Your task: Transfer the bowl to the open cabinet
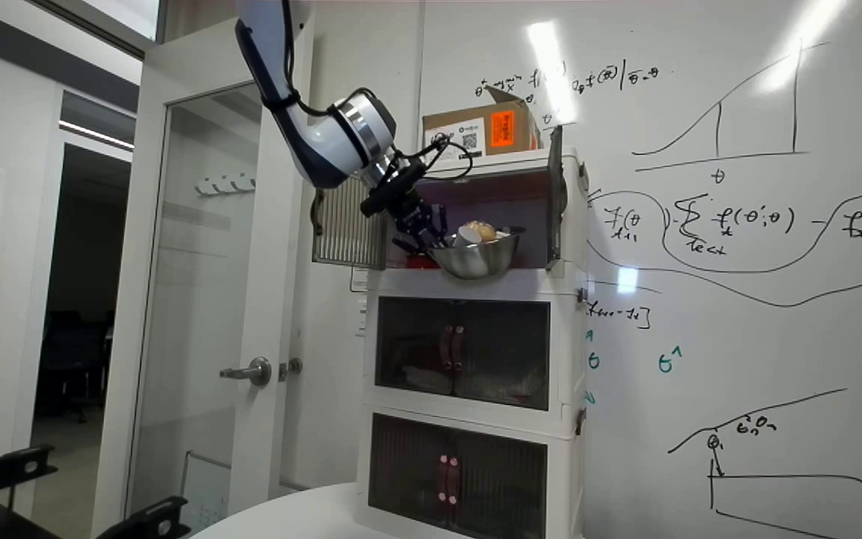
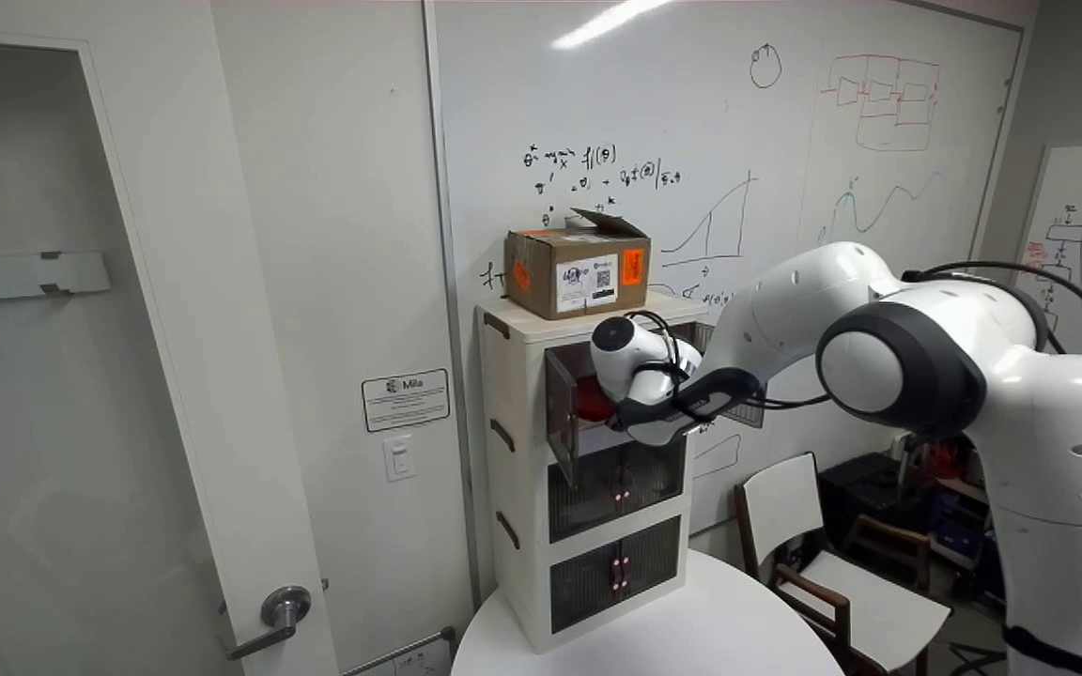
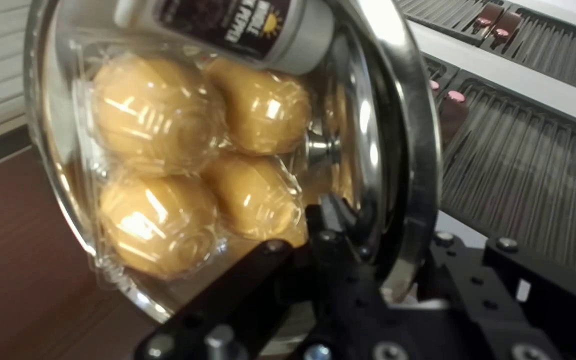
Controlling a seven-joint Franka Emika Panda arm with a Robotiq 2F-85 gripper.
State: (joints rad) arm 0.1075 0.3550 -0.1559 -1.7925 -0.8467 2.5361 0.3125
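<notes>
Closed on the left rim of the bowl (image 1: 476, 262), 1 inside and 1 outside, the fingers (image 3: 330, 236) presumably free its right side to enter the open cabinet (image 1: 509, 191), just before which it hangs.

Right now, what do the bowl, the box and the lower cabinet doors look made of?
Bowl: shiny metal, probably stainless steel, from its silvery, mirror-like highlights. Box: matte cardboard, from its brown faces and raised flap. Lower cabinet doors: likely tinted plastic, ribbed, dark yet partly see-through; glass is possible.
</notes>
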